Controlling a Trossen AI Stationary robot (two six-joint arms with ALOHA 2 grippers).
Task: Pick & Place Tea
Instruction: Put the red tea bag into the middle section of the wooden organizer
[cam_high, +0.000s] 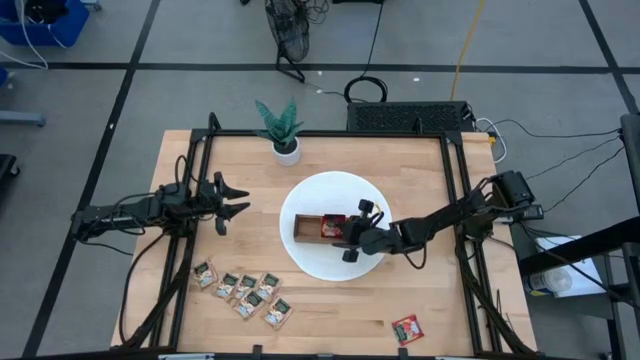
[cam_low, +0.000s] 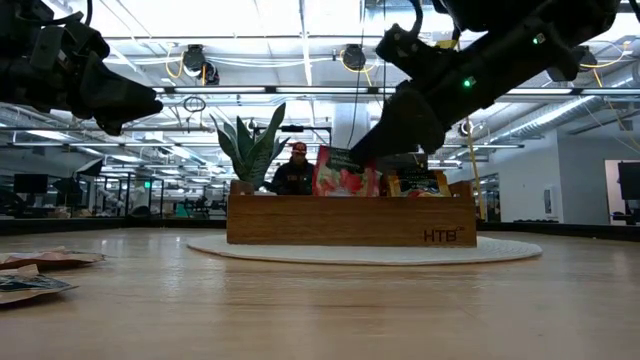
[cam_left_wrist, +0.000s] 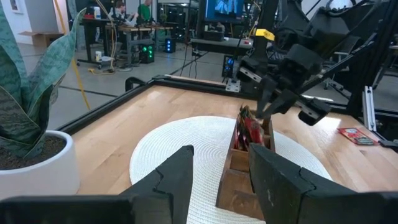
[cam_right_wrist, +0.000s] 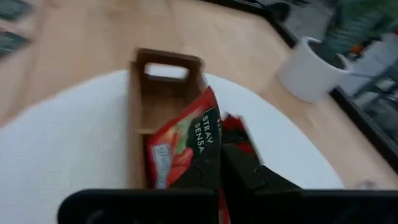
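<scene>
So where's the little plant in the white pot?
In the high view, the potted plant stands at the table's far edge, left of centre, just beyond the round white mat holding the wooden tray.

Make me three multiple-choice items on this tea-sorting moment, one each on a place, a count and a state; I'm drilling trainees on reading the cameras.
1. Where does the wooden tray stand?
A. on the white round mat
B. on bare table beside the potted plant
C. at the table's near edge

2. How many red sachets lie alone on the table, near its front right?
A. none
B. one
C. three

3. What is the right gripper doing?
A. hanging open, well away from the tray
B. shut on a red sachet over the tray
C. pressing on the pot

Answers:
1 A, the high view shows the tray inside the mat's circle.
2 B, a single red sachet lies there, apart from the pale sachets at front left.
3 B, the right wrist view shows its fingers pinching the red sachet above the tray; the left gripper waits open at the left.
</scene>
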